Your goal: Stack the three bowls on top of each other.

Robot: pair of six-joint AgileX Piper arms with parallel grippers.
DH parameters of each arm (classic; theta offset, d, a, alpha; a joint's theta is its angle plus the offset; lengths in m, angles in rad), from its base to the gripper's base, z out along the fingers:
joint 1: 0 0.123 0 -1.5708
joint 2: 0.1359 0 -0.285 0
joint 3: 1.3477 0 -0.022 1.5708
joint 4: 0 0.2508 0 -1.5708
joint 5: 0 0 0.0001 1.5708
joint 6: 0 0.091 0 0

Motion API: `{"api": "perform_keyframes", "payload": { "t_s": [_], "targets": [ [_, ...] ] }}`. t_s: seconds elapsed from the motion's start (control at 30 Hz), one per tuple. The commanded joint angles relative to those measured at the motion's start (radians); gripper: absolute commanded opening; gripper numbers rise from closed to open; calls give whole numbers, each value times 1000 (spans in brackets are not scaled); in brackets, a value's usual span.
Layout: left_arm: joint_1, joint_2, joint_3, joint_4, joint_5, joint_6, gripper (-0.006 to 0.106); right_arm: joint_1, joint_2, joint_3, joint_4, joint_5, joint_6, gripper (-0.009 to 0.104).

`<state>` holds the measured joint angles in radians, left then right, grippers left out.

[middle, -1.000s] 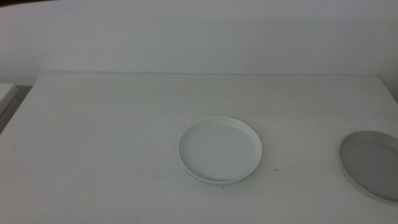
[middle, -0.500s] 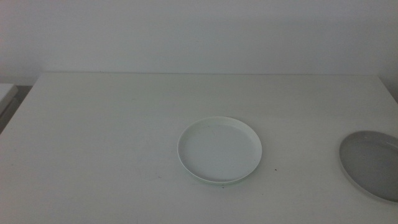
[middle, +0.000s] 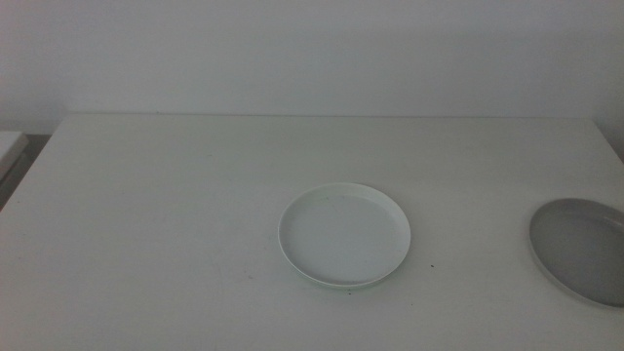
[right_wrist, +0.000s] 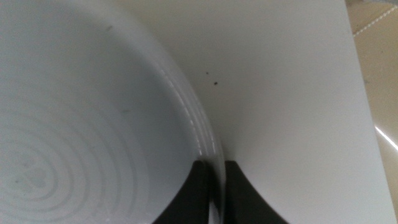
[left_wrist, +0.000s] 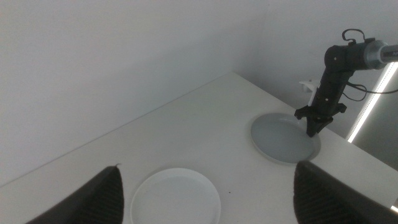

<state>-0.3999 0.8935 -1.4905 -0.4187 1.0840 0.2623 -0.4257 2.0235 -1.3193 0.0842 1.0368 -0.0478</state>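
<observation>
A pale whitish bowl point(middle: 344, 234) sits flat near the table's middle, also seen in the left wrist view point(left_wrist: 176, 198). A grey bowl point(middle: 577, 250) lies at the table's right edge, partly cut off by the picture. My right gripper point(right_wrist: 216, 173) is shut on the grey bowl's rim point(right_wrist: 198, 127), one jaw inside and one outside. The left wrist view shows that right gripper point(left_wrist: 313, 126) reaching down onto the grey bowl point(left_wrist: 281, 137). My left gripper point(left_wrist: 208, 167) hangs high above the table, open and holding nothing.
The white table point(middle: 166, 214) ends at a plain wall at the back. Its right edge point(right_wrist: 357, 74) runs close beside the grey bowl. A few dark specks mark the surface near the pale bowl.
The grey bowl has shifted slightly leftward and away from the table's near edge, held by the right gripper. The pale bowl has not moved.
</observation>
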Motion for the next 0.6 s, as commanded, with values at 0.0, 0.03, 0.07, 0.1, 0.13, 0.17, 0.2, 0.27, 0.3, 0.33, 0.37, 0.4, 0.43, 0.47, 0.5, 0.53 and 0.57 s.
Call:
{"api": "perform_keyframes", "payload": {
  "t_s": [0.0, 0.03, 0.07, 0.1, 0.13, 0.17, 0.2, 0.27, 0.3, 0.33, 0.37, 0.4, 0.43, 0.47, 0.5, 0.53, 0.57],
  "targets": [
    [0, -3, 3, 0, -12, -4, 94, 4, -17, 0, -32, -35, 41, -1],
    [0, -3, 3, 2, -12, -4, 94, 11, -39, 0, -30, -35, 48, -1],
    [0, -3, 3, 2, -12, -4, 94, 22, -67, 0, -25, -35, 55, -1],
    [0, -3, 3, 2, -12, -4, 94, 39, -100, 0, -13, -35, 55, -2],
    [0, -3, 3, 2, -12, -4, 94, 63, -134, 0, -1, -35, 60, -2],
    [0, -3, 3, 2, -12, -4, 94, 92, -167, 0, 13, -35, 66, -2],
    [0, -3, 3, 2, -12, -4, 94, 128, -198, 0, 23, -35, 78, -2],
    [0, -3, 3, 2, -12, -4, 94, 204, -238, -3, 48, -28, 86, -2],
    [0, -3, 3, 2, -12, -4, 94, 251, -256, -8, 59, -18, 96, -2],
    [0, -3, 3, 2, -12, -4, 94, 290, -265, -13, 61, -8, 112, -2],
    [0, -3, 3, 2, -12, -4, 94, 340, -269, -23, 66, -1, 135, -2],
    [0, -3, 3, 2, -12, -4, 94, 387, -271, -34, 78, 3, 156, -2],
    [0, -3, 3, 2, -12, -4, 94, 423, -269, -43, 90, 6, 168, -2],
    [0, -3, 3, 2, -12, -4, 94, 466, -265, -57, 112, 6, 174, -2],
    [0, -3, 3, 2, -12, -4, 94, 507, -261, -72, 134, 6, 174, -2],
    [0, -3, 3, 2, -12, -4, 94, 544, -256, -84, 152, -3, 177, -2],
    [0, -3, 3, 2, -12, -4, 94, 580, -252, -95, 168, -18, 182, -2]
  ]
}}
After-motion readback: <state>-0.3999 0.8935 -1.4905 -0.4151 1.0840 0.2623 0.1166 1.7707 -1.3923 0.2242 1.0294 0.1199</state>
